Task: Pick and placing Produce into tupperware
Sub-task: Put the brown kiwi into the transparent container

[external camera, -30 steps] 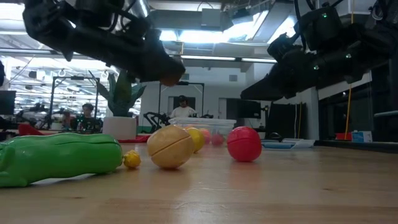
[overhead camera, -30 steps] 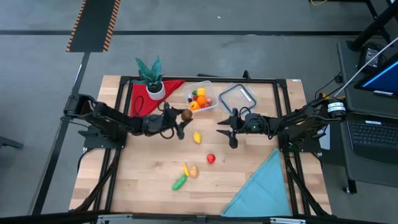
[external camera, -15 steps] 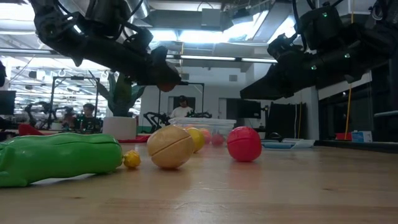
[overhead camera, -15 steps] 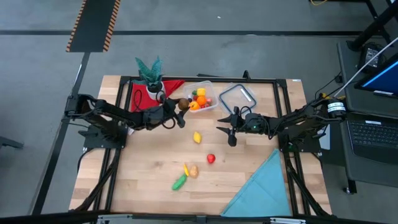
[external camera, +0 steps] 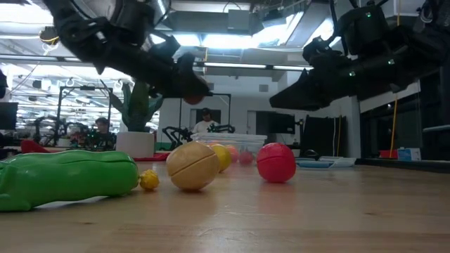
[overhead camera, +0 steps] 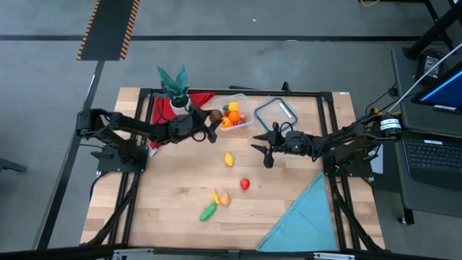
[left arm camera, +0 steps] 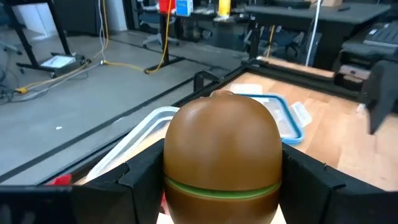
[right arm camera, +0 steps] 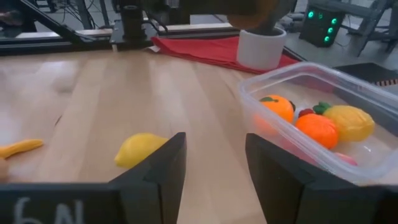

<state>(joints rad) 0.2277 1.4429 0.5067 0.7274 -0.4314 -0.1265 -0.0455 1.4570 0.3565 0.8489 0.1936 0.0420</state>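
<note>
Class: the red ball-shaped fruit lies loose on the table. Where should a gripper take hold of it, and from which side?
Across the middle of the red fruit, from straight above. It is round, so any axis serves, and bare wood surrounds it for the fingers.

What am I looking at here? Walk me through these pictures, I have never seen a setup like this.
It is a robot with two dark arms at a wooden table. One picture looks straight down, one looks level across the tabletop, and two come from cameras on the wrists. The left gripper holds a brown toy fruit beside the clear tupperware, which already has orange and yellow pieces inside. The right gripper hangs open and empty over the middle of the table. On the wood lie a yellow lemon, a red ball, a green pod, a loose lid, a potted plant and a blue cloth.
</note>
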